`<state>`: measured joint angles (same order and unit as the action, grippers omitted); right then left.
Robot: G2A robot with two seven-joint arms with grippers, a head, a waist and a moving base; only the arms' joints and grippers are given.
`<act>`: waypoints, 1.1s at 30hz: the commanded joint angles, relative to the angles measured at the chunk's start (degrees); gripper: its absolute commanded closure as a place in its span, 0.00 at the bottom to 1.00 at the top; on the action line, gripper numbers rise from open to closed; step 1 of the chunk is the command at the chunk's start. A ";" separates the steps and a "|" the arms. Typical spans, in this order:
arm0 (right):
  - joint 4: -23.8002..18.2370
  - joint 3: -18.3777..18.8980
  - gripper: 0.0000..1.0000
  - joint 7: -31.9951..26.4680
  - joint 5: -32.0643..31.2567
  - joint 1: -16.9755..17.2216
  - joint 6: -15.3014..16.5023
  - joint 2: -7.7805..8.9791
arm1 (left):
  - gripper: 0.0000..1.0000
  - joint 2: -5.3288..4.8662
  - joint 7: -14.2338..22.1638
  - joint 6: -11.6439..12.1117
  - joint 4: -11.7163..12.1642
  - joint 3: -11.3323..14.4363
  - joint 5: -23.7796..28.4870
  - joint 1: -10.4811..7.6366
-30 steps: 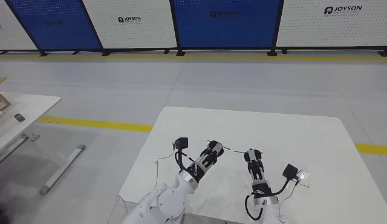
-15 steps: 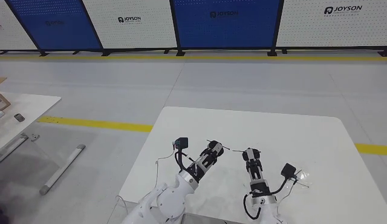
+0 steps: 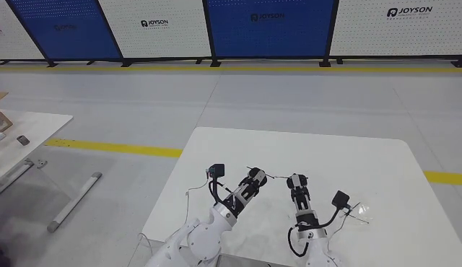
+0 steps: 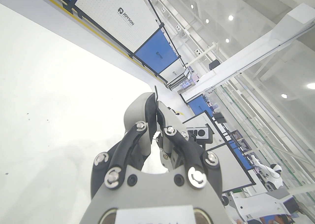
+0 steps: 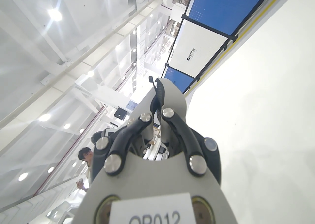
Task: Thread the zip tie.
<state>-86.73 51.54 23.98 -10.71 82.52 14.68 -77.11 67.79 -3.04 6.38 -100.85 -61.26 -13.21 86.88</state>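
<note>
The table is plain white, and the zip ties above it are black. The left gripper and the right gripper both have pale grey shells, black pads and links, and silver screw heads. Beyond the table, the grey floor carries a yellow stripe, and finely dotted blue panels alternate with white panels.

The left gripper has its fingers pressed together on one zip tie, a short end poking past the fingertips. The right gripper pinches another likewise. Both forearms stretch forward, fingertips angled toward each other, near but apart.
</note>
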 commanded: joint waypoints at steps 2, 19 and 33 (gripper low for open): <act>-0.36 0.50 1.00 -0.41 -0.44 0.69 0.35 -0.08 | 1.00 0.00 0.00 0.00 0.00 0.00 0.00 0.00; 0.35 0.80 1.00 -3.20 -1.38 0.32 -1.27 -1.48 | 1.00 0.00 0.00 0.00 0.00 0.00 0.00 0.00; -1.22 3.53 1.00 -3.31 -2.05 2.65 0.45 -1.82 | 1.00 0.00 0.00 0.00 0.00 0.00 0.00 0.00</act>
<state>-87.90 54.99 20.78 -12.64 85.12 15.20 -78.89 67.79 -3.04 6.38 -100.85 -61.26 -13.21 86.88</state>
